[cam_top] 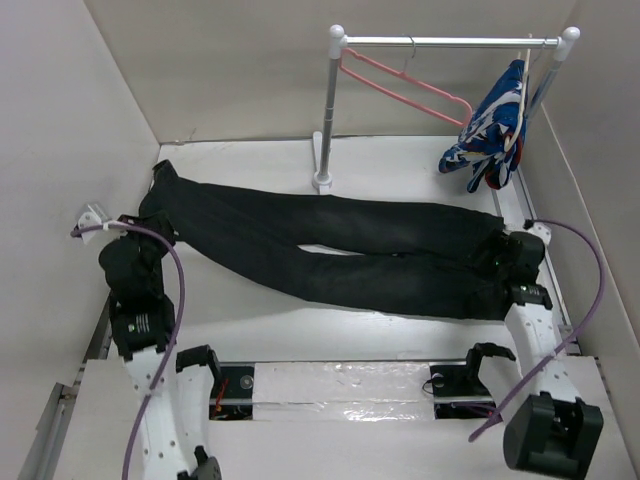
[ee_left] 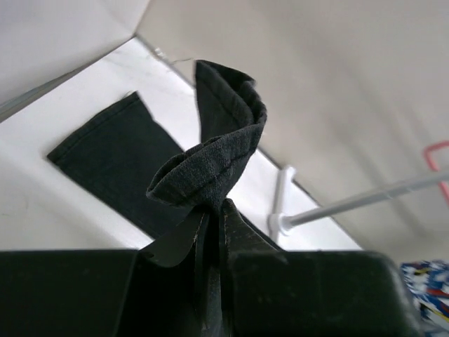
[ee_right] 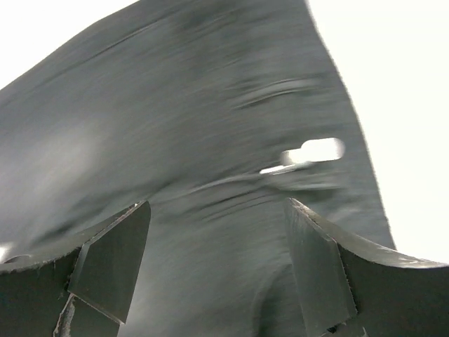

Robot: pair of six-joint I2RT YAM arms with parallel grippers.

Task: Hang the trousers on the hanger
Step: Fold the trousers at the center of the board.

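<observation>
Closed tight, the left gripper (ee_left: 210, 219) pinches a fold of the trousers (ee_left: 210, 158), and the dark cloth curls up just above its fingertips. Beyond that fold, the end of the other leg lies flat on the white table (ee_left: 84, 91). Only the left wrist camera shows this pinch. From overhead the same gripper (cam_top: 150, 236) is a dark shape at the left end of the garment.

The overhead view shows the whole of the trousers (cam_top: 340, 245). They are stretched out across the table (cam_top: 400, 165), one leg's end held up off it, with the legs running toward the left gripper and the broad end under the right gripper (cam_top: 500, 256).

The right wrist camera shows that gripper (ee_right: 214, 242) with its fingers (ee_right: 112, 260) spread wide over blurred black cloth. Whether they touch it cannot be told.

Well beyond both grippers a white rail (cam_top: 450, 42) stands at the back. The pink hanger (cam_top: 405, 85) hangs from it, tilted. A blue, white and red garment (cam_top: 490, 125) hangs at the rail's right end. Plain pale walls (cam_top: 240, 60) close in the table on three sides.
</observation>
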